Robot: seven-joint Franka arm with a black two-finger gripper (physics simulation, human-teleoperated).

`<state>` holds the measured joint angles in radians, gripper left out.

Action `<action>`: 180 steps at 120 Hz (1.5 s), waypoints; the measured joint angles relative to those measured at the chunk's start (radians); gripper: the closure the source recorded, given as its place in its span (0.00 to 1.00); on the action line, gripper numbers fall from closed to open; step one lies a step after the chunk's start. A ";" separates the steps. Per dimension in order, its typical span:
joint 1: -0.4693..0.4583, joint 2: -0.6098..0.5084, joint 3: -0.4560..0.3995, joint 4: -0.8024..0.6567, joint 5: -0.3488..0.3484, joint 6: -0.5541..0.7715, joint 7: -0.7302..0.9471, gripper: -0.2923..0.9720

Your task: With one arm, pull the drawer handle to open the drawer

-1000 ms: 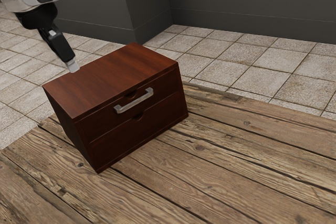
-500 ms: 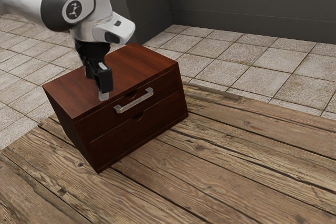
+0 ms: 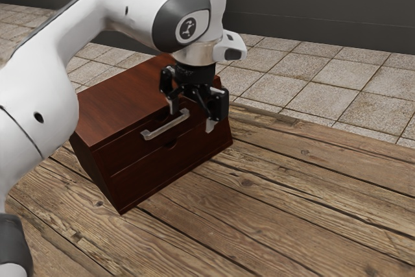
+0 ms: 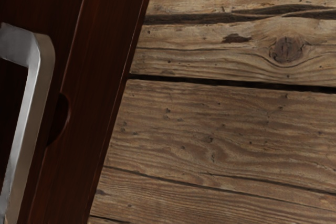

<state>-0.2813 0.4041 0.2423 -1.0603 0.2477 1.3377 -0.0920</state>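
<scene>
Since half a second ago the jaws have crossed from above the cabinet top to its front edge, and the arm (image 3: 117, 11) now leans over the cabinet (image 3: 123, 105) from the exterior view's left. They point down and stand wide apart, gripping nothing. One finger (image 3: 172, 102) hangs just above the end of the handle (image 3: 162, 127) nearer the exterior view's right; whether it touches the handle I cannot tell. The other finger (image 3: 213, 118) hangs past that end, in front of the upper drawer (image 3: 126, 144), whose front sits flush with the lower drawer (image 3: 162, 167). The exterior view takes in the whole cabinet on the plank floor (image 3: 292, 186), with tiles (image 3: 311, 89) behind. Close under the hand, the wrist view gives the handle's bent metal end (image 4: 23, 129), a rounded notch (image 4: 60, 119) in the dark wood and knotted planks (image 4: 226, 140) beside it.
</scene>
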 joint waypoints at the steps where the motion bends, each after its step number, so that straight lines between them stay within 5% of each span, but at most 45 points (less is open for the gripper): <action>1: -0.002 0.003 -0.001 0.000 0.018 -0.001 -0.003 0.24; 21: -0.013 0.033 -0.018 -0.022 0.244 -0.017 -0.032 0.29; 56: -0.002 0.052 -0.026 -0.051 0.320 -0.025 -0.038 0.50; 90: 0.045 0.026 -0.042 -0.075 0.220 -0.017 -0.017 0.57; 180: 0.105 0.021 -0.043 -0.120 0.101 0.116 0.069 0.64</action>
<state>-0.1762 0.4254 0.1991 -1.1800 0.3489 1.4540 -0.0231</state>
